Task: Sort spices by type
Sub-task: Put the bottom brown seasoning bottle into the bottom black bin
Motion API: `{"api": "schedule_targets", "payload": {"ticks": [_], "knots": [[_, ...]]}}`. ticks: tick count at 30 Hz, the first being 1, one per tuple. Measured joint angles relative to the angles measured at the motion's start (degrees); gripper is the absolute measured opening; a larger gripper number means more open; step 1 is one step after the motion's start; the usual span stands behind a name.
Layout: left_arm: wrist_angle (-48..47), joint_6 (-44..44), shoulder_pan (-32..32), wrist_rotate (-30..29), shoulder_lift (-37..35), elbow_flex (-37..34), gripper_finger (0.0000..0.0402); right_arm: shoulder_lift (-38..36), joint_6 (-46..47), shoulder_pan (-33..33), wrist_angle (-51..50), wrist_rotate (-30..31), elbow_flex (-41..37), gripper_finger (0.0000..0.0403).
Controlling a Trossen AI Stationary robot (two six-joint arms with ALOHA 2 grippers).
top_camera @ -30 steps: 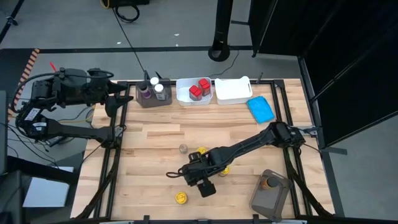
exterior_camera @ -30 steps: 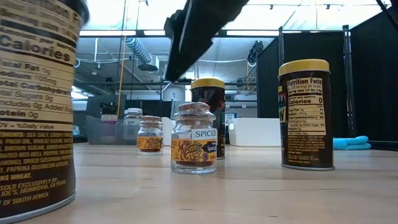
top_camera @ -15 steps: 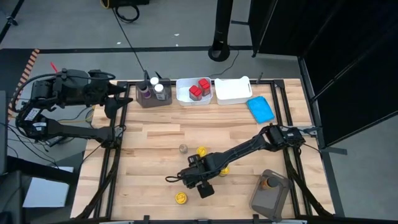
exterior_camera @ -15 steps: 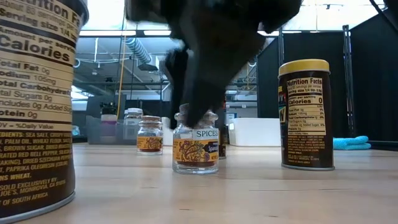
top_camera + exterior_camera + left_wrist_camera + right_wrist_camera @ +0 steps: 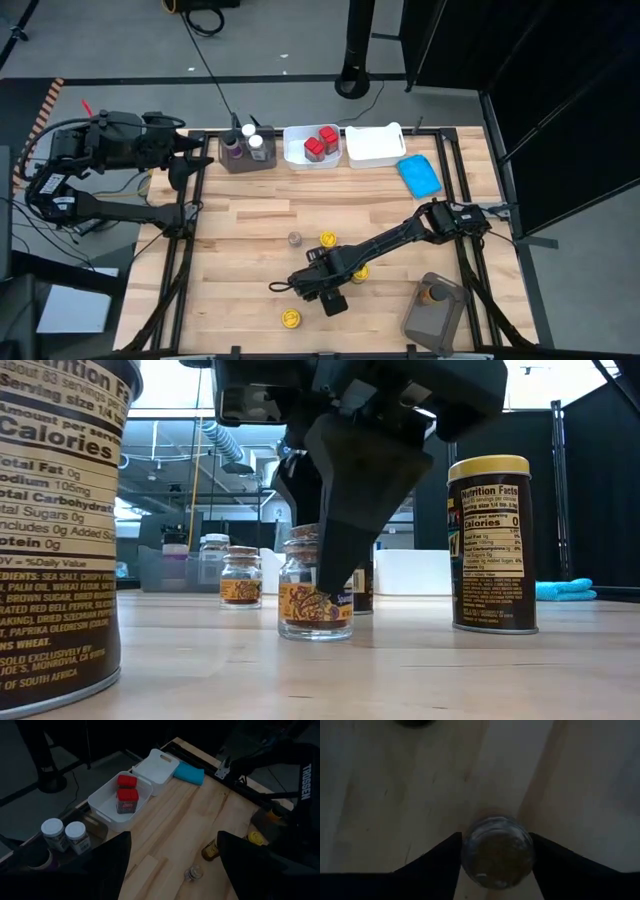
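Note:
The spices are small jars scattered over the table. A clear glass jar labelled SPICES (image 5: 312,600) stands upright near the table's middle front, and my right gripper (image 5: 318,575) has come down over it; in the right wrist view the jar (image 5: 497,849) sits between the two fingers. In the high view the right gripper (image 5: 300,284) hides that jar. Another glass jar (image 5: 295,238) and yellow-lidded jars (image 5: 327,240) (image 5: 290,318) stand nearby. My left gripper (image 5: 186,160) waits open at the far left by the grey bin. My right gripper is closing around the body of the glass SPICES jar, not yet gripping it, with the two fingers, one on each side. The fingers (image 5: 340,555) come from above, slanting down. The jar stands upright with its base on the table.
A white tub (image 5: 296,158) holds red-capped jars; an empty white tub (image 5: 375,146) and a blue cloth (image 5: 419,175) lie beside it. A grey bin (image 5: 245,162) holds white-capped jars. Another grey bin (image 5: 425,322) at the near right holds one jar. A big yellow-lidded jar (image 5: 490,545) stands close by.
My right gripper has come down from above and slightly toward the table's near-left, until its fingers stand around the glass SPICES jar. The jar has stayed in its place on the table.

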Motion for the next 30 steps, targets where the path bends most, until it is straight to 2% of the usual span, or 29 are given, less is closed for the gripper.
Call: {"api": "schedule_targets", "payload": {"ticks": [5, 17, 25, 30], "knots": [[0.0, 0.0, 0.02, 0.01, -0.02, 0.0, 0.0301, -0.04, 0.11, 0.0, 0.06, 0.1, 0.02, 0.0189], [0.0, -0.27, 0.02, 0.01, 0.0, 0.0, 0.0301, -0.26, 4.02, 0.0, -0.96, 0.26, 0.88, 0.019], [-0.04, -0.34, 0.0, 0.02, 0.0, 0.0, 0.0301, -0.39, 4.67, 0.02, -6.69, 1.9, 9.17, 0.0191], [-0.13, -0.37, 0.02, 0.03, -0.02, 0.0, 0.0301, -0.43, 6.48, 0.16, -16.23, 4.0, 17.72, 0.0192]]}}
